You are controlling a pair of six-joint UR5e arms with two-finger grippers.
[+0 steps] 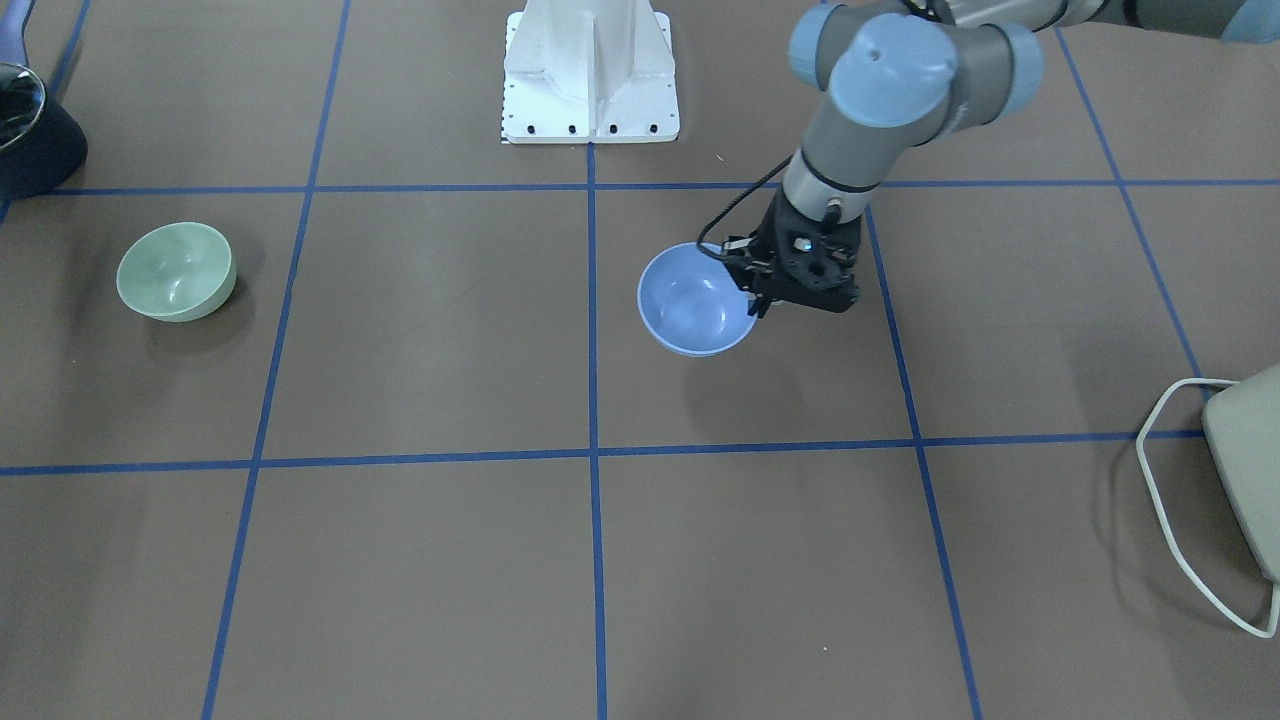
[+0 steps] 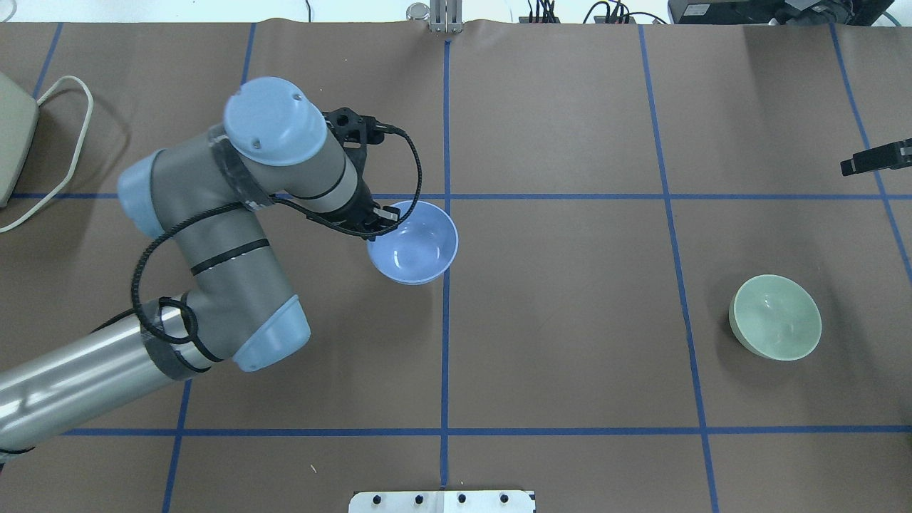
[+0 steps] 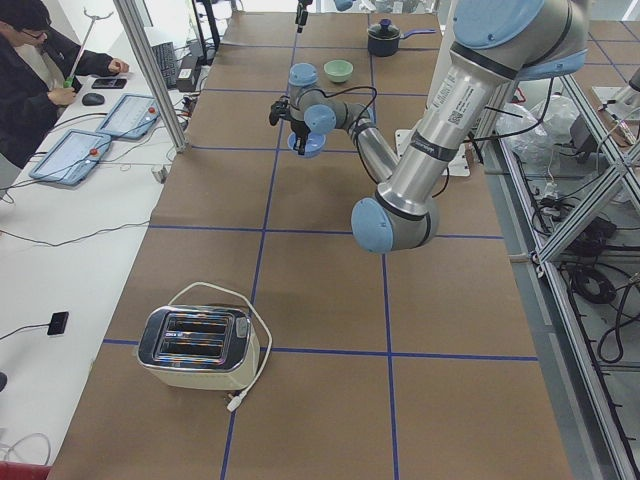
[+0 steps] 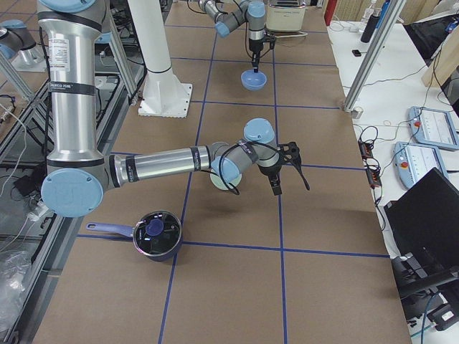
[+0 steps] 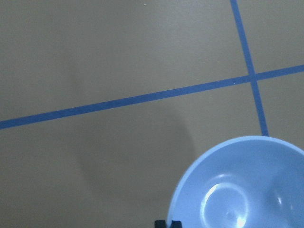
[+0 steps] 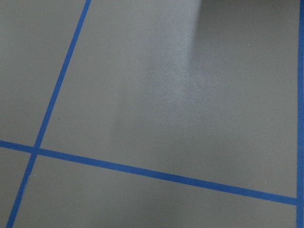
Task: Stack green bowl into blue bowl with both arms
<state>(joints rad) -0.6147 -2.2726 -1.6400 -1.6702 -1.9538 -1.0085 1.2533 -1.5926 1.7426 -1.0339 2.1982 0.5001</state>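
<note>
The periwinkle-blue bowl [image 1: 695, 300] [image 2: 415, 242] hangs a little above the table near its middle, with its shadow apart from it. My left gripper [image 1: 762, 298] [image 2: 377, 221] is shut on its rim on the robot's left side. The bowl also fills the lower right of the left wrist view [image 5: 242, 190]. The pale green bowl [image 1: 177, 270] [image 2: 775, 317] sits upright on the table on the robot's right. My right gripper [image 2: 873, 160] [image 4: 290, 172] hovers beyond the green bowl, empty, its fingers apart in the exterior right view.
A dark pot [image 1: 30, 130] [image 4: 156, 234] stands by the right arm's side. A toaster [image 3: 195, 345] with a white cord sits at the far left end. The white pedestal [image 1: 590, 75] is at the robot's edge. An operator [image 3: 30, 70] sits beside the table.
</note>
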